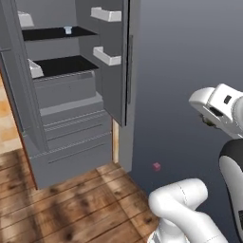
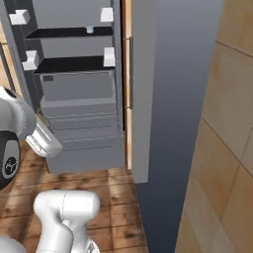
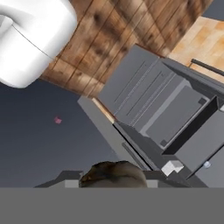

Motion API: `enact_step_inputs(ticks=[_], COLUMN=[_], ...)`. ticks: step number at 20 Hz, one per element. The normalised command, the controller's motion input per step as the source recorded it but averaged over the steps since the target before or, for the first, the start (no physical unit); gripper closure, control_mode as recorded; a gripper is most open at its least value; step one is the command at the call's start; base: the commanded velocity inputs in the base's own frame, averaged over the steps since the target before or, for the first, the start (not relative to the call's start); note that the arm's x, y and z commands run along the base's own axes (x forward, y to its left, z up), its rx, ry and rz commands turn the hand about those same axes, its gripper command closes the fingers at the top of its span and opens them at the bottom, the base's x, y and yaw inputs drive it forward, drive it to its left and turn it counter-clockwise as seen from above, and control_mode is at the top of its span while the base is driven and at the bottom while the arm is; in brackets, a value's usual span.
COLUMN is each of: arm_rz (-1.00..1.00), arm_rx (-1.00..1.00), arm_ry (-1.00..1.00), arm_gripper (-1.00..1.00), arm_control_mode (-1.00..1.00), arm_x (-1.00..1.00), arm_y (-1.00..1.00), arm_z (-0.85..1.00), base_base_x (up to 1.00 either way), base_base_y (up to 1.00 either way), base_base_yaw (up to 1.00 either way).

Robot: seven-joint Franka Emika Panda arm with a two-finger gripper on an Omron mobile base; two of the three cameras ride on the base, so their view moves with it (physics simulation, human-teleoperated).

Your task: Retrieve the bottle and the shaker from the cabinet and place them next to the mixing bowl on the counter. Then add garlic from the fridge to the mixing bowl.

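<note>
Fridge stands open at nine to eleven o'clock in the left base view, its long axis upright, black shelves over grey drawers, white door bins at twelve. Wooden floor lies below, a grey wall rightward. In the hand view, something round and brownish sits at the jaws, held between them it seems; which thing it is I cannot tell.

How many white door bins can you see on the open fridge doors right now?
4: two on the right door, upper and lower; two on the left door, upper and lower. More may be hidden.
</note>
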Motion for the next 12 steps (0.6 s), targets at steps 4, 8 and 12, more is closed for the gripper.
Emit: enact_step_inputs(ticks=[4,8,12], arm_rz=[0.0,0.0,0.0], arm_rx=[0.0,0.0,0.0], arm_ry=[0.0,0.0,0.0], arm_gripper=[1.0,1.0,1.0], arm_control_mode=[1.0,1.0,1.0], arm_x=[0.0,0.0,0.0], arm_y=[0.0,0.0,0.0], arm_z=[0.0,0.0,0.0], base_base_x=[-0.6,-0.56,-0.59], base_base_y=[0.04,0.05,0.06], base_base_yaw=[-0.04,-0.04,-0.03])
